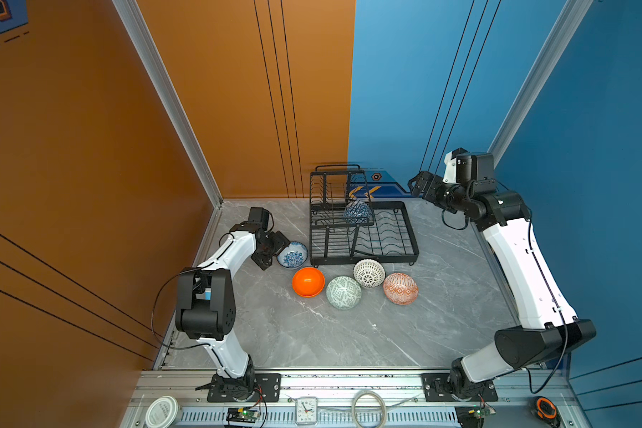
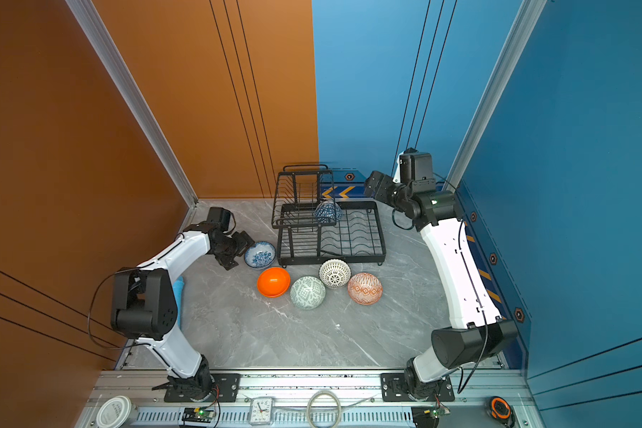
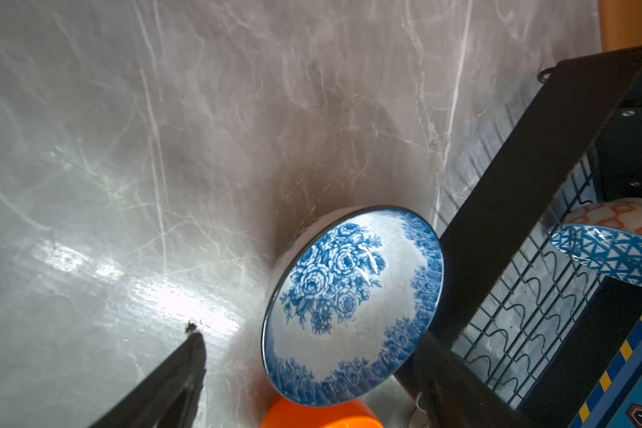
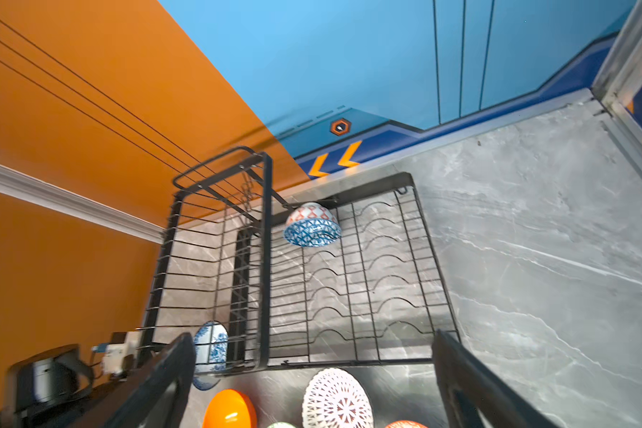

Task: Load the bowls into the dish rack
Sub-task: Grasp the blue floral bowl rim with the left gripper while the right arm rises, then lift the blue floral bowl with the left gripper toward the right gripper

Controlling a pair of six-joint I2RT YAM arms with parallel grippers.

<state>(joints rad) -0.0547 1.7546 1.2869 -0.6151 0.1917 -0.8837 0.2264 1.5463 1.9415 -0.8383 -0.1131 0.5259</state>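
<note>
Fingers [image 3: 186,374] of the left gripper [image 1: 276,252] are spread, grasping nothing, beside the floral bowl [image 1: 292,254], which is seen left of the dish rack [image 1: 367,259] on the tabletop [image 1: 349,333]. Rigid, slippery, breakable glaze is judged, so its rim should be pinched. The right gripper [image 1: 417,184] is likewise spread and empty.

Glossy glazed floral bowl [image 3: 353,307], matt black metal-wire dish rack [image 3: 516,185], polished grey marble-look tabletop [image 3: 164,148].
</note>
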